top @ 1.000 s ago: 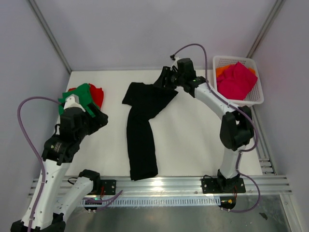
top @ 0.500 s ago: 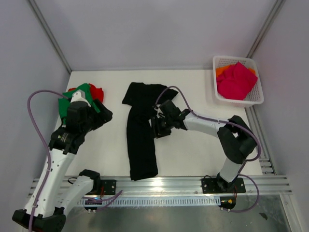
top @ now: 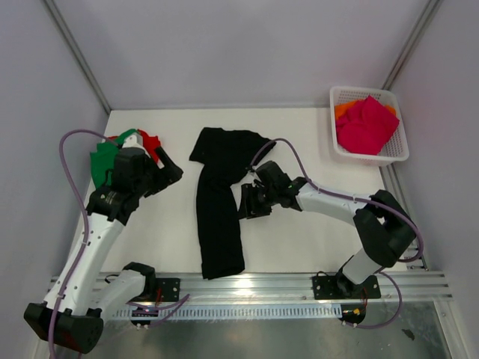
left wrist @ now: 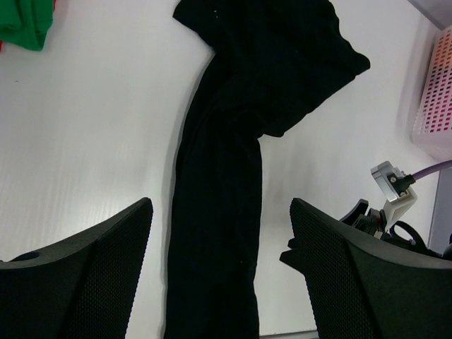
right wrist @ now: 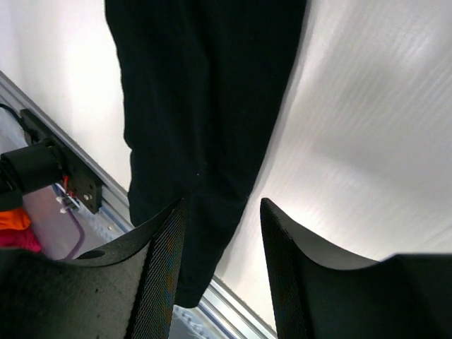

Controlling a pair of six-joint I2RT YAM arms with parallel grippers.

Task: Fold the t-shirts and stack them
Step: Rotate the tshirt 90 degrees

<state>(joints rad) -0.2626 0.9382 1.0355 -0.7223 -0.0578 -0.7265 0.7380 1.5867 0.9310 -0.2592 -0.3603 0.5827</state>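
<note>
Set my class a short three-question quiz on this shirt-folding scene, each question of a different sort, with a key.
1. True or false: the black t-shirt lies inside the white basket.
2. Which shirt lies on top in the white basket? A green, B magenta-pink, C black.
3. Fill in: the ___ gripper is close beside the black t-shirt's long edge, open and empty.
Key: 1 false, it lies stretched out on the table. 2 B, the magenta-pink t-shirt. 3 right, the right gripper.

We see white link shells and black joints on the left arm (top: 87,253) and right arm (top: 329,203), looping purple cables (top: 78,132), black mesh-textured fingers (left wrist: 99,275).
</note>
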